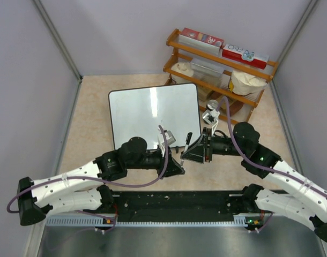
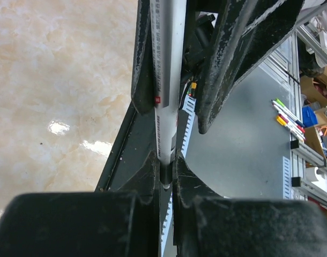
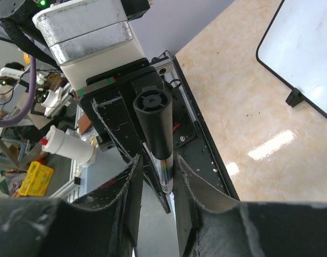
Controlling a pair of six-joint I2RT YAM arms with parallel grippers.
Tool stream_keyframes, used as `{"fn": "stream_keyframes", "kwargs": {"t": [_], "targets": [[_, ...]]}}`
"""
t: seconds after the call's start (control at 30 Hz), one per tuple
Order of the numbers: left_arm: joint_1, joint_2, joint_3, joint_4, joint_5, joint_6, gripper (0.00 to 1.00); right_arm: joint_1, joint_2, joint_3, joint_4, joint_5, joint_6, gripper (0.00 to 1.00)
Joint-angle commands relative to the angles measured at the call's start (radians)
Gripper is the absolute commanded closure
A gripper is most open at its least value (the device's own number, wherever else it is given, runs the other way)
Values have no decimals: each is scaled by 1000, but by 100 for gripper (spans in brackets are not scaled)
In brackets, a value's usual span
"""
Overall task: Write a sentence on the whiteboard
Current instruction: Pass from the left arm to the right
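Here the left jaws clamp shut on the marker (image 2: pixel 166 80), offering it to the right jaws — narrow around it, pressing or not I cannot tell — probably for uncapping. The whiteboard (image 1: pixel 136 118) lies flat on the bench (image 1: pixel 88 107) just beyond, seemingly blank.

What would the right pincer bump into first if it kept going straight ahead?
The marker held by the left pincer; its white barrel sits between the right pincer's fingers, I think.
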Motion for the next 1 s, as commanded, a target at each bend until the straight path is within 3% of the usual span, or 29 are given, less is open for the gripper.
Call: {"fn": "stream_keyframes", "kwargs": {"t": [0.0,0.07,0.13,0.23,0.67,0.97], "targets": [[0,25,23,40,16,9,100,7,1,-6,75,-53,20,74],[0,25,23,40,17,8,100,9,6,-7,74,-58,18,85],[0,19,20,38,10,8,100,9,6,-9,68,-59,17,88],[0,10,17,37,4,13,100,7,-5,-6,61,-58,15,100],[2,-102,-29,-2,-122,2,100,7,-47,-19,11,-32,-22,100],[0,-104,-39,-5,-122,-7,99,9,-51,-35,40,-10,1,100]]}}
